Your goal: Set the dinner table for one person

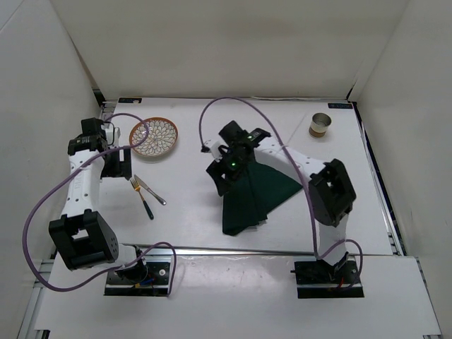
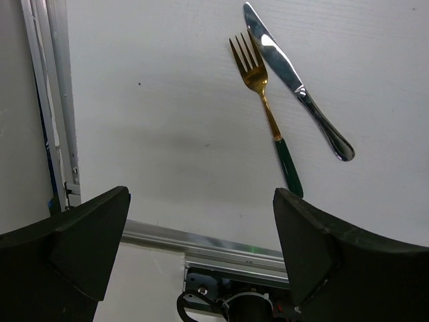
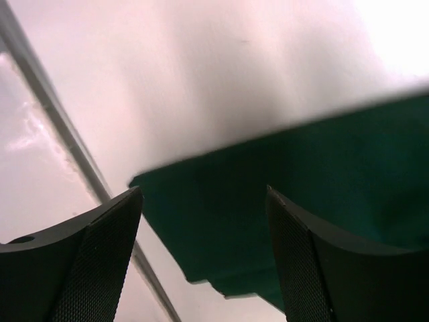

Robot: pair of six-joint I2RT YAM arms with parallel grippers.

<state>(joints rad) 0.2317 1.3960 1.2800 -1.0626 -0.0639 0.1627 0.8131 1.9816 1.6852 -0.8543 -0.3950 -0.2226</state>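
Note:
The white dinner table (image 1: 191,219) holds a patterned plate (image 1: 154,138) at the back left. A gold fork with a green handle (image 1: 141,198) and a silver knife (image 1: 151,191) lie side by side in front of it; both show in the left wrist view, fork (image 2: 258,87) and knife (image 2: 298,90). My left gripper (image 1: 119,166) is open and empty, just left of the cutlery (image 2: 201,255). A rumpled dark green cloth (image 1: 251,191) lies mid-table. My right gripper (image 1: 224,175) is open above the cloth's left edge (image 3: 204,261), with the cloth (image 3: 301,174) below the fingers.
A small metal cup (image 1: 320,125) stands at the back right. Metal rails (image 1: 212,248) edge the table; the near rail shows in the left wrist view (image 2: 221,245). White walls enclose the back and sides. Purple cables loop over both arms.

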